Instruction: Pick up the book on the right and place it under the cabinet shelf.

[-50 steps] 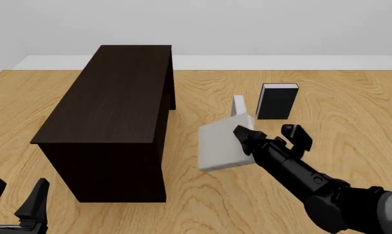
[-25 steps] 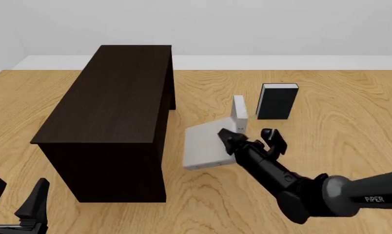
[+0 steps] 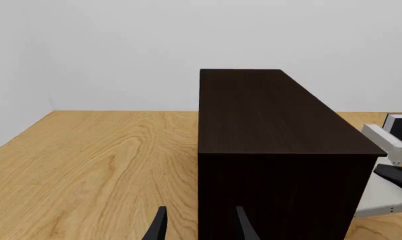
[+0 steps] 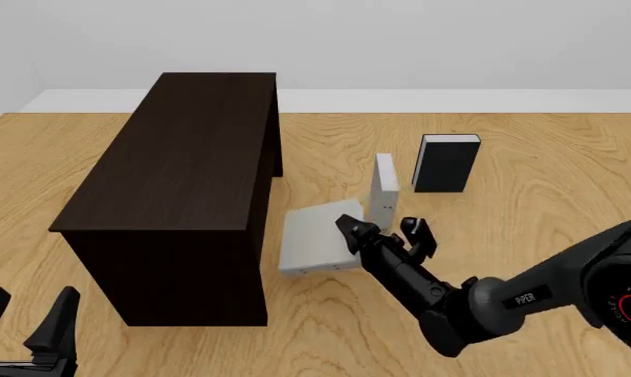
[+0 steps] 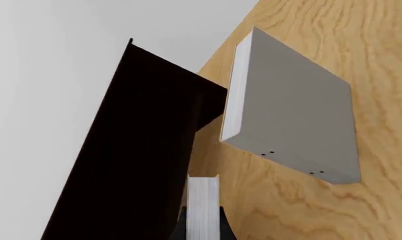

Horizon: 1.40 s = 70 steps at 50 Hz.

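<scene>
Carrying book (image 4: 313, 239) clamped in right gripper (image 4: 384, 236), cover flat, just right of cabinet shelf (image 4: 180, 181); opening lies leftward; left gripper (image 4: 27, 326) open, idle.

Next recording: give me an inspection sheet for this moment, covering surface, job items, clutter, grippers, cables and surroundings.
Surface: light wood-grain table.
Job's things: the book, light grey, held flat, close beside the cabinet shelf, not yet under it.
Clutter: twin grey book standing upright; black book standing behind it.
Grippers: right gripper shut on the book's edge; left gripper open, idle at the near left corner.
Cables: nothing seen.
Surroundings: plain pale wall beyond the table.
</scene>
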Each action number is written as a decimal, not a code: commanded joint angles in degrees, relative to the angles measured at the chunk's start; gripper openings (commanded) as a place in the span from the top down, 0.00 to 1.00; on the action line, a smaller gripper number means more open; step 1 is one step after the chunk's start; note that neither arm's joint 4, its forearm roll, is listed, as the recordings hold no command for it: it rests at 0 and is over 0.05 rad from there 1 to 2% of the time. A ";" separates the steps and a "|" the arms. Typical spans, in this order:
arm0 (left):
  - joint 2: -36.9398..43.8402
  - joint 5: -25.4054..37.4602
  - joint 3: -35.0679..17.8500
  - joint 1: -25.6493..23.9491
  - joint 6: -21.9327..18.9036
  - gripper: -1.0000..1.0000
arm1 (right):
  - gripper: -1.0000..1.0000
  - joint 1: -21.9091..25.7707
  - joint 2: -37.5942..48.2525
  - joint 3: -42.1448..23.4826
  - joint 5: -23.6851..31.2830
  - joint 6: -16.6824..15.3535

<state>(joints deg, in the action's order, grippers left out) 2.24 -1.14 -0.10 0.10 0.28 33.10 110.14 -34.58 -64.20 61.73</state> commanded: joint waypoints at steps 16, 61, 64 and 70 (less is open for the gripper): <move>0.24 -0.25 0.04 0.01 0.01 0.00 | 1.00 -0.58 9.53 -3.33 -5.61 4.55; -0.24 0.17 -0.03 0.02 -0.03 0.00 | 0.00 -6.01 7.39 -3.87 9.33 -7.79; -0.16 0.13 -0.02 0.01 -0.02 0.00 | 0.00 -7.00 6.80 -3.98 11.04 -9.26; -0.09 0.06 0.00 0.02 -0.01 0.00 | 0.00 -8.33 5.49 -3.40 13.42 -11.53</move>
<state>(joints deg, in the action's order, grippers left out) 2.12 -1.05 -0.12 0.11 0.26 27.50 117.63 -38.53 -56.57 58.06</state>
